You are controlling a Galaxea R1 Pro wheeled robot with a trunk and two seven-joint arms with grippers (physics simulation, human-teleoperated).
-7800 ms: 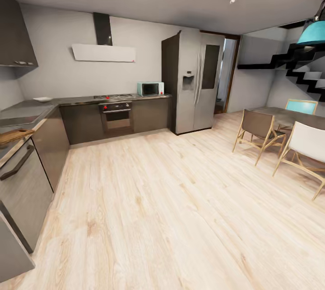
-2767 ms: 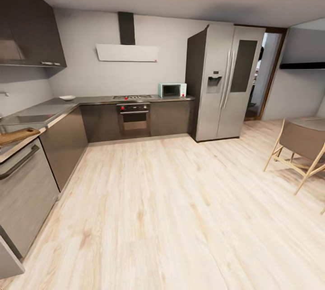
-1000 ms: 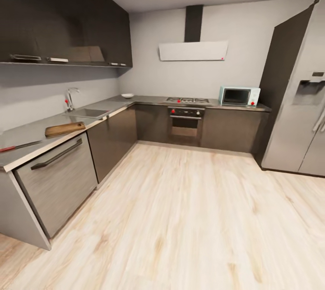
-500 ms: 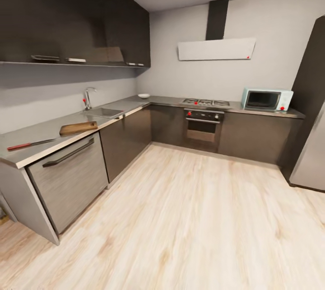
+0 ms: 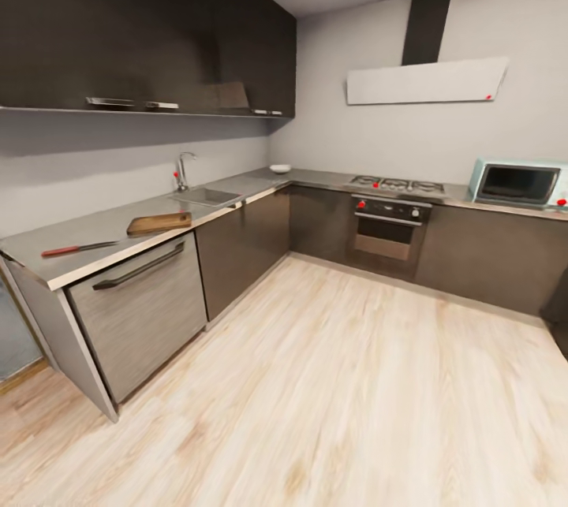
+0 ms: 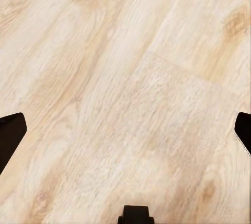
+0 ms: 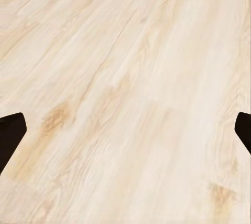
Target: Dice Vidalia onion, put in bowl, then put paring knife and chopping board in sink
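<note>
Sink: far left on the countertop, beyond the chopping board and paring knife; left arm nearer.
Left gripper: fingers spread, empty, above floor.
Right gripper: likewise spread, empty.

On the countertop, the paring knife lies nearest, the chopping board behind it, then the sink, with the bowl farthest in the corner; the stove and microwave stand to the right
</note>
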